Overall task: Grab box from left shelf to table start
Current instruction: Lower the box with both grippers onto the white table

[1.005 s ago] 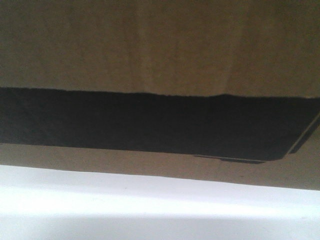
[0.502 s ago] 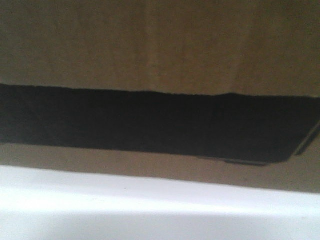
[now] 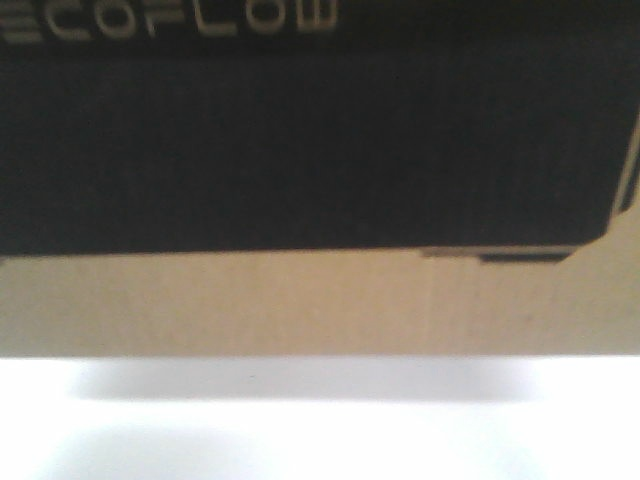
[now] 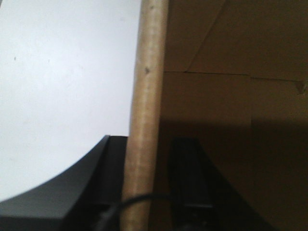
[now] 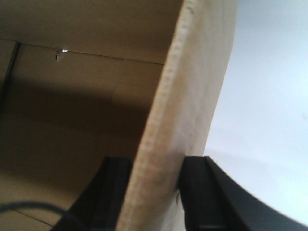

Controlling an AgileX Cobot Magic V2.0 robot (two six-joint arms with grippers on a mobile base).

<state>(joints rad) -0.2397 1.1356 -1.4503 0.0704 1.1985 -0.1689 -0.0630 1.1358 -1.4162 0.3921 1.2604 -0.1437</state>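
The box (image 3: 320, 305) fills the front view, its black panel with ECOFLOW lettering above a plain brown strip. Its bottom edge meets the white table (image 3: 320, 435), where it casts a shadow. In the left wrist view, my left gripper (image 4: 146, 147) is shut on the box's upright wall (image 4: 147, 72), one finger outside and one inside. Seen from the right wrist, my right gripper (image 5: 156, 166) is shut on the opposite wall (image 5: 192, 72) the same way. The left shelf is out of view.
White table surface lies outside the box on the left (image 4: 57, 86) and on the right (image 5: 274, 96). The brown inside of the box (image 4: 240, 96) shows beside each clamped wall.
The brown area that covered the top of the front view is gone. The black panel now reaches the top, with the lettering showing. The box's bottom edge has levelled out over the table.
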